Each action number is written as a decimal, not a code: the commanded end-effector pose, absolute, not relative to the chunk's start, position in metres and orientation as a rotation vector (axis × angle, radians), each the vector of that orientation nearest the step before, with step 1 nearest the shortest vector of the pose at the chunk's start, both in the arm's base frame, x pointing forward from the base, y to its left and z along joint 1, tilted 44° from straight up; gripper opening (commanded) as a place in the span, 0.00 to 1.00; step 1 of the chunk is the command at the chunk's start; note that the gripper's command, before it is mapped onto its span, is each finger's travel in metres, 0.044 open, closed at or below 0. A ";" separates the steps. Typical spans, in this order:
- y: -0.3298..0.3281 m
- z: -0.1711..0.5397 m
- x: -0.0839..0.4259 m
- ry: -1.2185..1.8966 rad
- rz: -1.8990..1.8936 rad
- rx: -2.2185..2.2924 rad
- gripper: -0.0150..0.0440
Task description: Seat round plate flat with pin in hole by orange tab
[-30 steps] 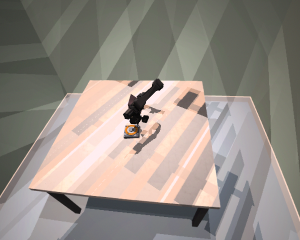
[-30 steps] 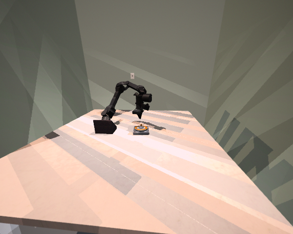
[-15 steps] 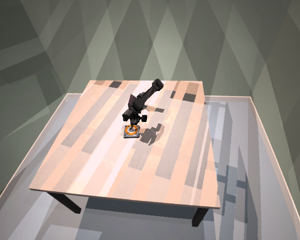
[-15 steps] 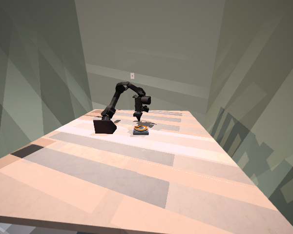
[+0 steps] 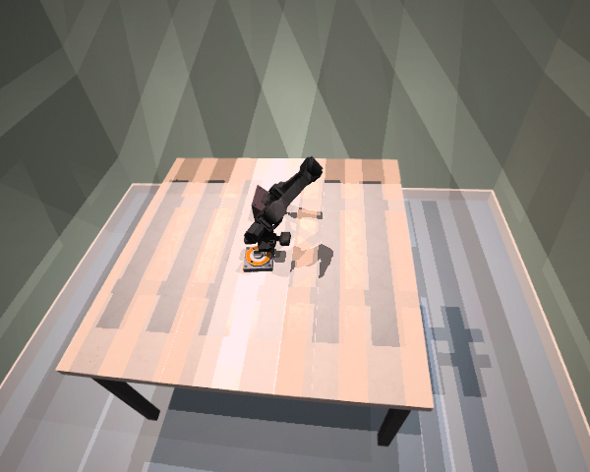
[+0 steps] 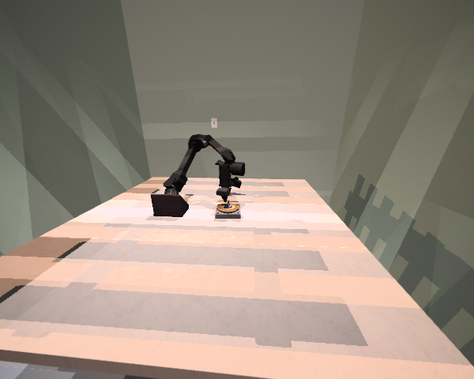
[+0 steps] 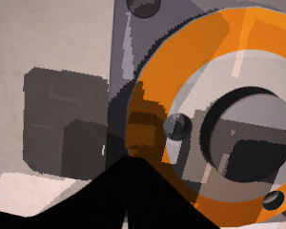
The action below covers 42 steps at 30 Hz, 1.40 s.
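Partly, the closed hand (image 7: 126,217) hides the plate's (image 7: 181,57) edge.

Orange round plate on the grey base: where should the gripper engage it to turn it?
Probably at the darker orange tab on the orange round plate, coming from above and pushing sideways with the shut gripper. The plate is thin, ringed on the central post over the grey square base, leaving little edge to pinch; the tab offers a catch.
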<state>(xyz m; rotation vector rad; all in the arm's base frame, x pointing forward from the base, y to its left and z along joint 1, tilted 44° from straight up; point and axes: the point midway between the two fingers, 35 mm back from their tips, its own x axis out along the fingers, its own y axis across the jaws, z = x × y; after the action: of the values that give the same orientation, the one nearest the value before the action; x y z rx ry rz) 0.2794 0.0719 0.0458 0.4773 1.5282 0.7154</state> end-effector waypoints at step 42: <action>0.077 0.045 0.327 1.522 0.716 0.483 0.25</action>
<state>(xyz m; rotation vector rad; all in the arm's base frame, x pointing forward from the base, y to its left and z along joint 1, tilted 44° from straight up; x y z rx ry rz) 0.3221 0.0774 0.0469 0.4805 1.5267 0.7131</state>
